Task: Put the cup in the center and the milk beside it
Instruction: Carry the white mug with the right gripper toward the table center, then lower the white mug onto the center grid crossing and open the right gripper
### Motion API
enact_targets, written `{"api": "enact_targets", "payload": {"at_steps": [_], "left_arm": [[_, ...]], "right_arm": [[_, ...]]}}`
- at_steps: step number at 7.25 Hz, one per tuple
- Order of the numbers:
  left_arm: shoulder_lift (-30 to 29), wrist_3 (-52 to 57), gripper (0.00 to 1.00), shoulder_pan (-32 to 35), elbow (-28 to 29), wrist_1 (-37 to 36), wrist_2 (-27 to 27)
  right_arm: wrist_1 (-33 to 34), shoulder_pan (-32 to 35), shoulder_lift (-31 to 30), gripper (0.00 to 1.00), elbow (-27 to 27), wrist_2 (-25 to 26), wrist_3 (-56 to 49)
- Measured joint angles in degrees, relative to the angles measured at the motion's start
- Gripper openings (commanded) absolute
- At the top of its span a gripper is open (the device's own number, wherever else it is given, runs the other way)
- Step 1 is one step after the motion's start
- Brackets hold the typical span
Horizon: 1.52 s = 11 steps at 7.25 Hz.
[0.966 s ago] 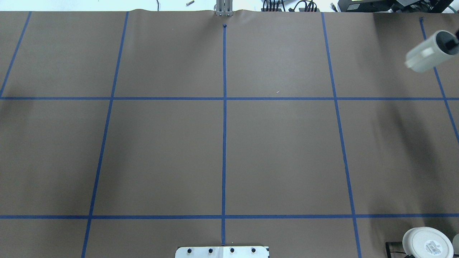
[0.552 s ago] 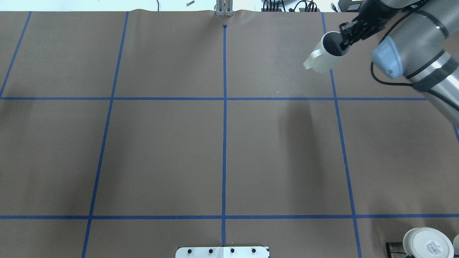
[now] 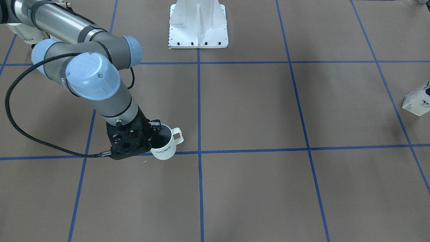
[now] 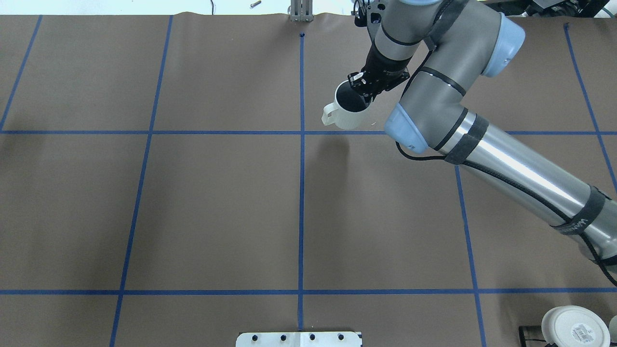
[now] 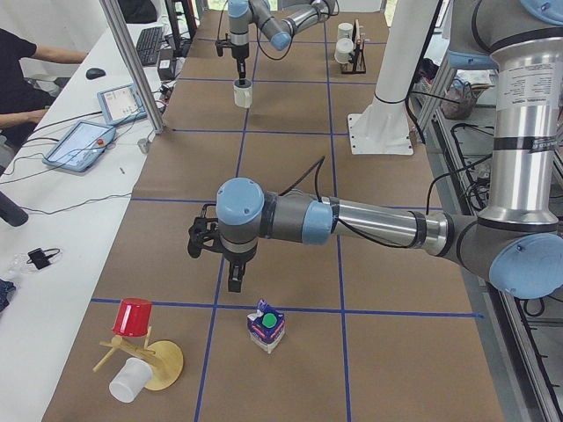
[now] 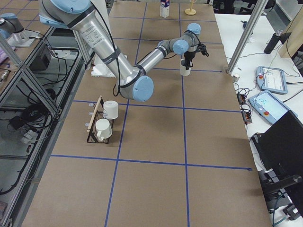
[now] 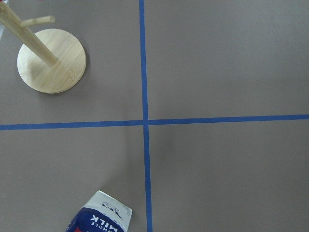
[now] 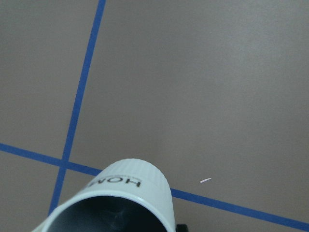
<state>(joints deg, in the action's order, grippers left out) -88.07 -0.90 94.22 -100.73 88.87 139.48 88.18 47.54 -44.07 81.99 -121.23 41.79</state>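
The white "HOME" cup [image 4: 344, 111] hangs in my right gripper [image 4: 362, 92], which is shut on its rim with one finger inside. The cup is held above the table, slightly tilted, handle toward the center crossing [image 4: 302, 132] and just to its right. In the front-facing view the cup [image 3: 164, 145] is left of the crossing [image 3: 199, 152]. The milk [image 5: 266, 327] stands at the table's left end, also in the left wrist view [image 7: 100, 218]. My left gripper [image 5: 234, 280] hovers just beyond it; I cannot tell whether it is open.
A rack with white cups [image 4: 573, 327] stands at the near right corner. A wooden mug tree [image 7: 51, 60] with a red cup [image 5: 133, 316] stands near the milk. The robot's white base plate [image 3: 198, 23] sits at the table's near edge.
My right arm has carried the cup from the far right of the table leftward and nearer, to just right of the center crossing.
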Motion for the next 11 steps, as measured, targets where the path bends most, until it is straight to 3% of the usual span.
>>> {"api": "enact_targets", "payload": {"at_steps": [3,5,6,9,11], "left_arm": [[0.0,0.2,0.98,-0.1,0.7,0.1,0.0],[0.0,0.1,0.98,-0.1,0.8,0.1,0.0],[0.0,0.1,0.98,-0.1,0.8,0.0,0.0],[-0.1,0.1,0.98,0.0,0.8,0.0,0.0],[-0.1,1.3,0.98,0.0,0.3,-0.2,0.0]], "right_arm": [[-4.0,-2.7,6.5,0.0,-9.7,2.1,0.6],[-6.5,-4.5,6.9,0.0,-12.5,3.1,1.3],[-6.9,-5.0,7.0,0.96,-12.8,3.2,2.6],[-7.1,-5.1,6.9,1.0,-12.4,3.1,5.9],[-6.5,-1.8,5.3,1.0,-9.3,-0.7,7.3]]}}
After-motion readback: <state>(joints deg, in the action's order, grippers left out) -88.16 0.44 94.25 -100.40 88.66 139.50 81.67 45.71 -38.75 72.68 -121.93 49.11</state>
